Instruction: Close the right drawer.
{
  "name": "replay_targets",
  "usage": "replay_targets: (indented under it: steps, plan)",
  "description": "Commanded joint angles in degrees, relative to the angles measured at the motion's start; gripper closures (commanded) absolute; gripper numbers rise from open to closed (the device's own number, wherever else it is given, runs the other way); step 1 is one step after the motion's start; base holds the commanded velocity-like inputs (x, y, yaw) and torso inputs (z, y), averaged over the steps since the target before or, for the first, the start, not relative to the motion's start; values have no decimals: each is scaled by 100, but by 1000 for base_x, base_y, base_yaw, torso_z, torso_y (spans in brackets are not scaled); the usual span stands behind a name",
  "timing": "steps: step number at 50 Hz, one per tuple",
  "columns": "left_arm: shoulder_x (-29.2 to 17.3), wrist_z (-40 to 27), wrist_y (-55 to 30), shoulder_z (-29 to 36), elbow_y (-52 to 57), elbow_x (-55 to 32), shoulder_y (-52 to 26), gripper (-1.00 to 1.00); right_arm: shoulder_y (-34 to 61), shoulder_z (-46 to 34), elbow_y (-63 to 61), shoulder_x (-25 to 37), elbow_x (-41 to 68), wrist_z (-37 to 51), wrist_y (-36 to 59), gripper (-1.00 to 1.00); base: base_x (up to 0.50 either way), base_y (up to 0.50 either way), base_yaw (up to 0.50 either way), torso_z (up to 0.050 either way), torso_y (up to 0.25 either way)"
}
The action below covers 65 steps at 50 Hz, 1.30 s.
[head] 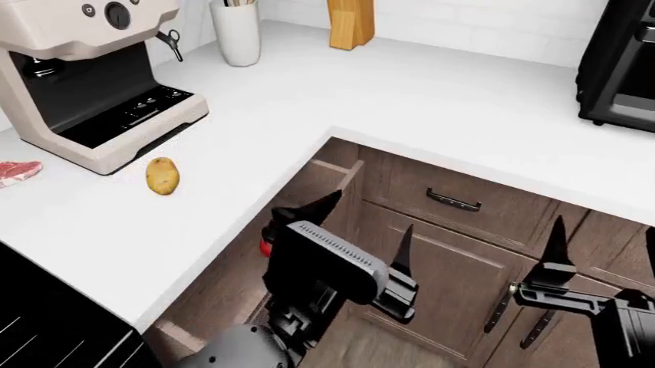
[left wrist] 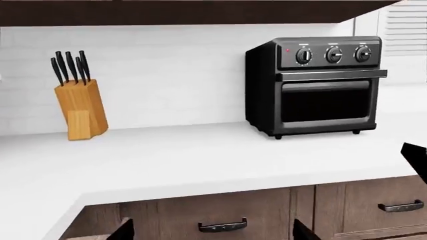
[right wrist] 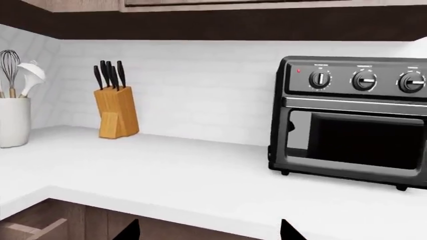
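Note:
An open drawer box of grey-brown wood sticks out under the inner corner of the counter; its side wall shows in the head view, with its front and handle hidden behind my left arm. A piece of its edge shows in the left wrist view and in the right wrist view. My left gripper is open and empty, just in front of that drawer box. In the left wrist view the left gripper faces a small closed drawer front. My right gripper is open and empty before the cabinet doors; it also shows in its wrist view.
The white L-shaped counter carries a coffee machine, a potato, raw meat, a utensil jar, a knife block and a black toaster oven. Cabinet doors with vertical handles stand below.

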Motion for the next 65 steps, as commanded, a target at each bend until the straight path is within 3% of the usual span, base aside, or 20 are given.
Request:
replay_targets:
  steps: [1,28,65]
  plan:
    - [174,346,438,357,-1073,230,37,-100,-201,65,80,-125,-66,-82,-352,-100,0,0,0,0,0]
    - [211,629,1250,1139,-2295,776,535,-100,20,-360,326,-168,-231,-144,-446,-100,0,0,0,0,0]
    - [429,1464,1713,1158,-3985,120,682,-100,362,-892,672,-189,-446,-212,-484,-100,0,0,0,0,0]
